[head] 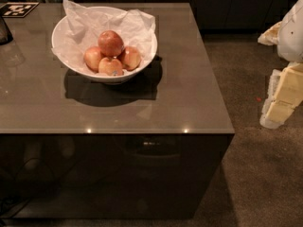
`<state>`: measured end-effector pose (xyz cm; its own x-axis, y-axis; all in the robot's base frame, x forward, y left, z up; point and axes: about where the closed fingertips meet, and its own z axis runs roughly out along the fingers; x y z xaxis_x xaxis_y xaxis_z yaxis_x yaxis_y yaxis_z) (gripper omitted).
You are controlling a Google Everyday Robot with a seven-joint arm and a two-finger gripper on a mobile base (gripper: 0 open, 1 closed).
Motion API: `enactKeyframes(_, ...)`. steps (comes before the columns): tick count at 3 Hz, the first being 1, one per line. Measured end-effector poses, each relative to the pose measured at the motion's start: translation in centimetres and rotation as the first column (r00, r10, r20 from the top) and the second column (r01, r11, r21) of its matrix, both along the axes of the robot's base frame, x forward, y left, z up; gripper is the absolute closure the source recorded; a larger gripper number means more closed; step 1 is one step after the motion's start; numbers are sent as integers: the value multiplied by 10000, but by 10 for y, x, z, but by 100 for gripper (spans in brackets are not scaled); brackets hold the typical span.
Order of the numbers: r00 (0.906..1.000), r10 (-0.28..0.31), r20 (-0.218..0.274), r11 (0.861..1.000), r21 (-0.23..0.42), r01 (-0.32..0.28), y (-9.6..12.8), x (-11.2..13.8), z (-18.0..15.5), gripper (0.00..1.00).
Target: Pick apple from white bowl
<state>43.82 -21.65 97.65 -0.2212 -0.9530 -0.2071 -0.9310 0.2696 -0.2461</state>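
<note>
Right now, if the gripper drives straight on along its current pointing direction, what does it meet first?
Likely the carpeted floor. The gripper hangs at the right edge of the view, beside the table and seemingly pointing down, well away from the white bowl and the apple. Depth is unclear.

The round, deep red apple [111, 42] tops three paler orange-yellow apples [111, 66] in the glossy white bowl [64, 56] lined with white tissue paper [130, 25]. The smooth tabletop [189, 93] is grey-brown, with a black-and-white patterned square marker [18, 8]. At the right edge, the cream-white gripper [280, 103] hangs over brown carpet [265, 174].
</note>
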Motion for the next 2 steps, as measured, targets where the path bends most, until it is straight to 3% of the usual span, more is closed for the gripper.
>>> enactKeyframes(2, 9993, 355, -126, 9993, 113, -353, 17, 17, 18, 0)
